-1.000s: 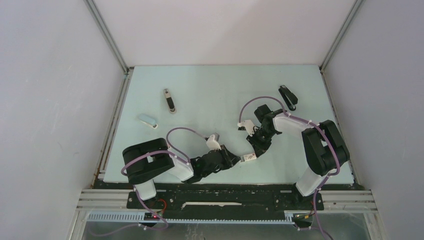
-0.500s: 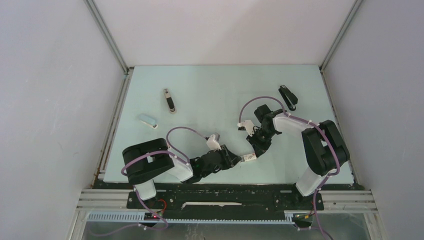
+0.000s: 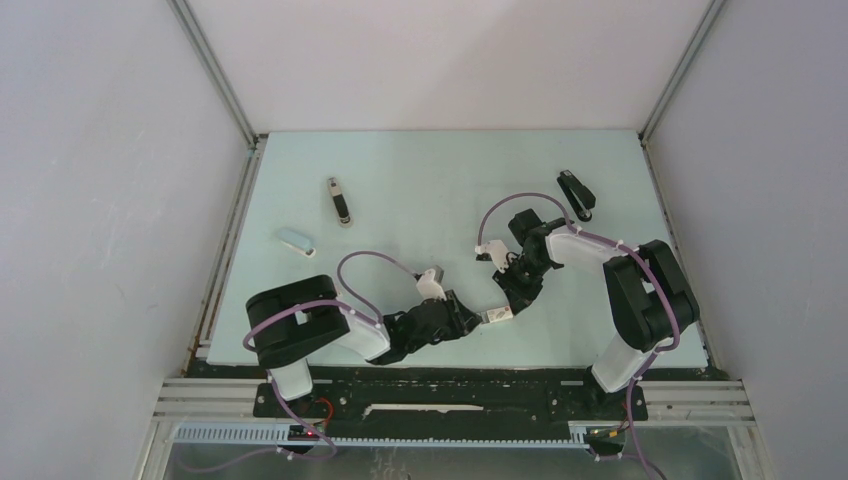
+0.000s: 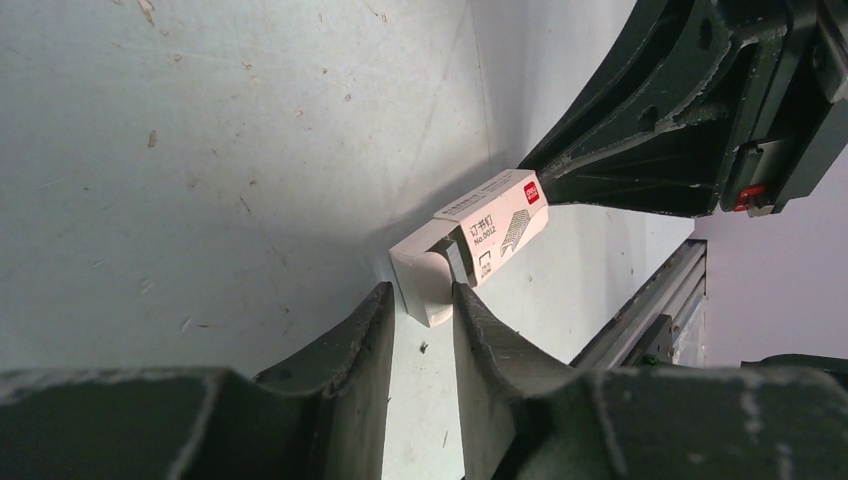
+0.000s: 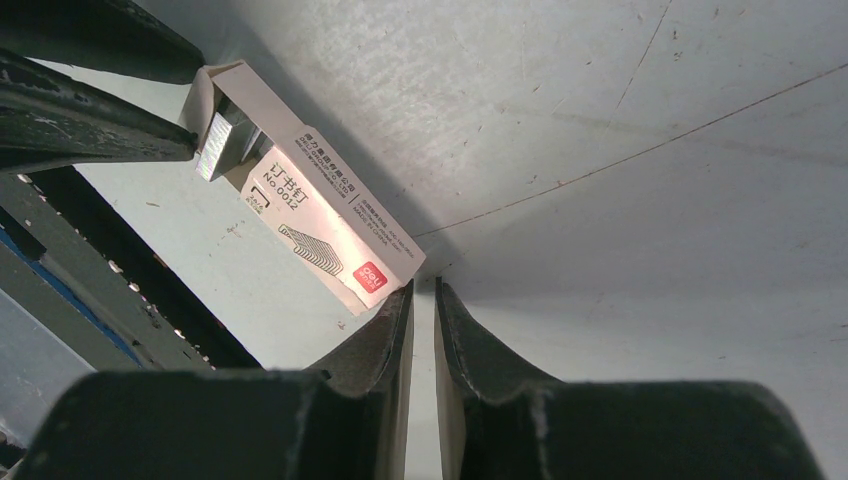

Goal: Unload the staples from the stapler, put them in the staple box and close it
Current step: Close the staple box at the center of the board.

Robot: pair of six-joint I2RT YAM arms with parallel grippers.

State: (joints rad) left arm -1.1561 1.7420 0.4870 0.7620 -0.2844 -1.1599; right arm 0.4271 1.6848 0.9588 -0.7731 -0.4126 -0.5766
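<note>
Left tool (image 4: 420,300) straddles the staple box (image 4: 495,225) at its open end, grip undeterminable; right tool (image 5: 422,295), pressed together, apparently braces the far end on the worktop (image 4: 200,150).

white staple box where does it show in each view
Top external: white staple box low centre of the picture.
Left wrist: the box mid-frame.
Right wrist: the box upper left of centre.
Shared landmark: right gripper, meeting its red-logo end.
</note>
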